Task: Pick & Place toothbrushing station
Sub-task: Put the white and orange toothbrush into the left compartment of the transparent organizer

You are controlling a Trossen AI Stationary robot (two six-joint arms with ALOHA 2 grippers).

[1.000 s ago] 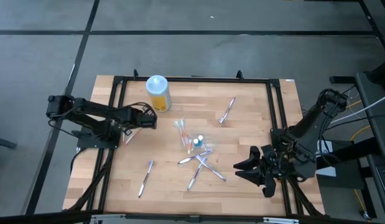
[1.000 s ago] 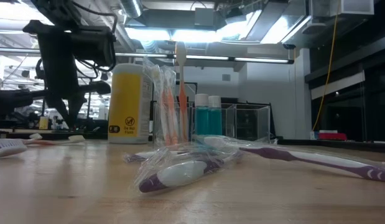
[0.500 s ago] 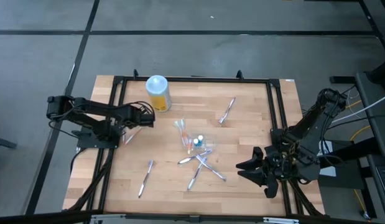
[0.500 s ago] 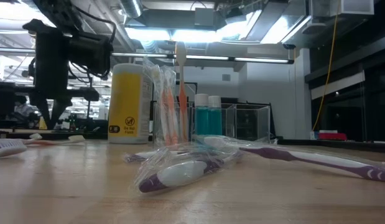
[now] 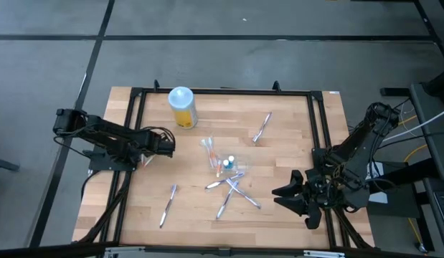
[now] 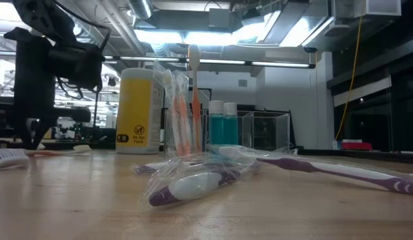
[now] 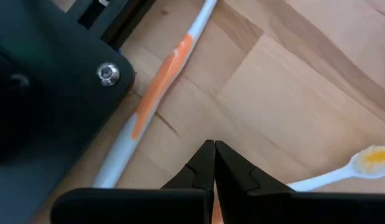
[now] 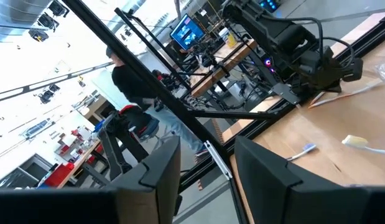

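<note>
Several slim toothbrushes lie flat on the wooden table: a crossed pile near the middle, one toward the near left, one toward the far right. A clear holder stands upright with orange toothbrushes in it, white-capped bottles of blue-green liquid beside it. My left gripper is shut and points down at bare wood by the left frame rail, between an orange-and-white toothbrush and another brush's head. My right gripper hangs open and level above the near right corner.
A yellow bottle with a white cap stands at the far left. A black frame rims the table, and one rail runs close beside my left gripper. A person stands in the room beyond the table.
My left gripper has moved toward the table's left edge and sunk lower toward the toothbrushes by the left rail, rolling a little at the wrist. It has stayed shut.
</note>
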